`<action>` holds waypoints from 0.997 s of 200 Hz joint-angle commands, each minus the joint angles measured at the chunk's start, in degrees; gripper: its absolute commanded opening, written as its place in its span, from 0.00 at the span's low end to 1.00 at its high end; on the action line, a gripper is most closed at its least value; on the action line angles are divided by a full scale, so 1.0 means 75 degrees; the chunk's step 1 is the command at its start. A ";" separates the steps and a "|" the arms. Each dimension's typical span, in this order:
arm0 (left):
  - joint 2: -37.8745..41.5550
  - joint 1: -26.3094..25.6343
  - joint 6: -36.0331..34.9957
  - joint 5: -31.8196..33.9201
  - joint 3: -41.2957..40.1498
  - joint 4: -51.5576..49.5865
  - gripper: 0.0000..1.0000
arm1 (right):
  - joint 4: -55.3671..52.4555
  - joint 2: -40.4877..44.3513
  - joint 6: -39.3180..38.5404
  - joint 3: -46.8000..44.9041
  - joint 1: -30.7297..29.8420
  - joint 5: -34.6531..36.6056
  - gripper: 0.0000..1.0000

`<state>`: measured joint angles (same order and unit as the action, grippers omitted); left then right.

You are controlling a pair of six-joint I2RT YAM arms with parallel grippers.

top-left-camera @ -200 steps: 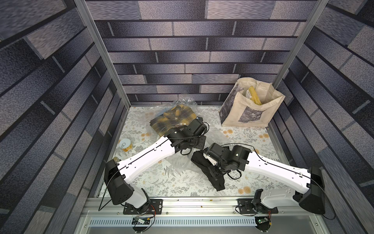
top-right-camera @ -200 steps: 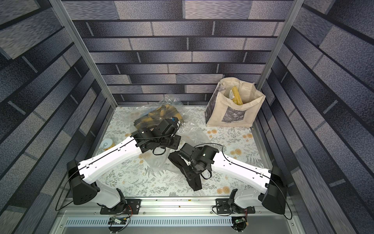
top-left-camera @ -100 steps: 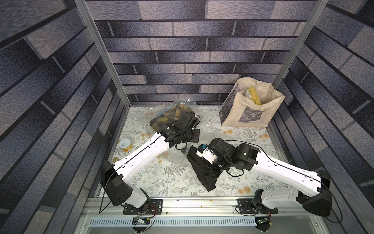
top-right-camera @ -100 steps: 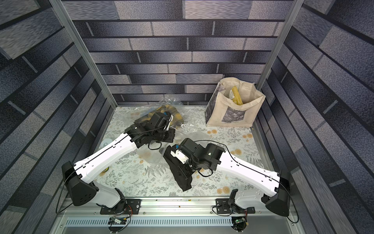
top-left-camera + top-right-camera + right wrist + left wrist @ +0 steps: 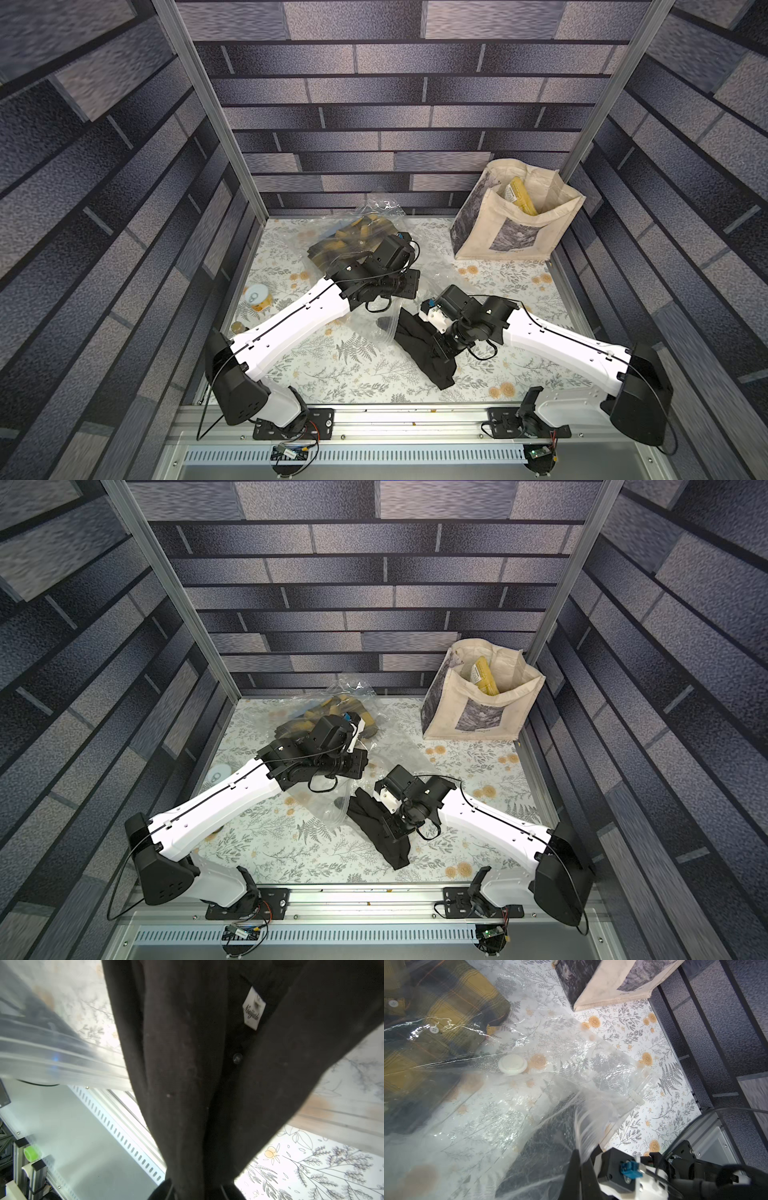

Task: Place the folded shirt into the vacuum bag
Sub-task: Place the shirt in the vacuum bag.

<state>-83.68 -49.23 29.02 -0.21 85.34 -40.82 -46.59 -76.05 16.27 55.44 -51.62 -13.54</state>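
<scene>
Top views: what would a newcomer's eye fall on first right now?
The black shirt hanging bunched from the shut right tool, front centre. Beside it the left tool pinches the edge of the crinkly vacuum bag, a plaid shirt inside; a beige tote stands at the far right corner.

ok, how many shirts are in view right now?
2. A plaid shirt lies under clear plastic, apparently inside the vacuum bag, at the back; a black shirt is gripped by the right gripper nearer the front. The tote bag could hide more.
</scene>
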 commanded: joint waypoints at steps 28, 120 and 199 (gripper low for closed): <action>0.0317 -0.0464 -0.0013 0.0251 0.0165 0.0213 0.00 | 0.0299 -0.0307 -0.0163 0.1106 -0.0026 0.0351 0.00; 0.0510 -0.0733 0.0058 0.0415 0.0088 0.0346 0.00 | 0.2539 -0.1818 -0.1504 0.0823 0.0027 0.0991 0.00; 0.0622 -0.0645 0.0080 0.0409 -0.0012 0.0444 0.00 | 0.3000 -0.2083 -0.2100 0.1612 0.0030 0.0981 0.00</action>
<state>-81.10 -53.04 29.02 7.64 84.68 -43.44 -26.89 -90.83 3.66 61.52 -51.09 -6.26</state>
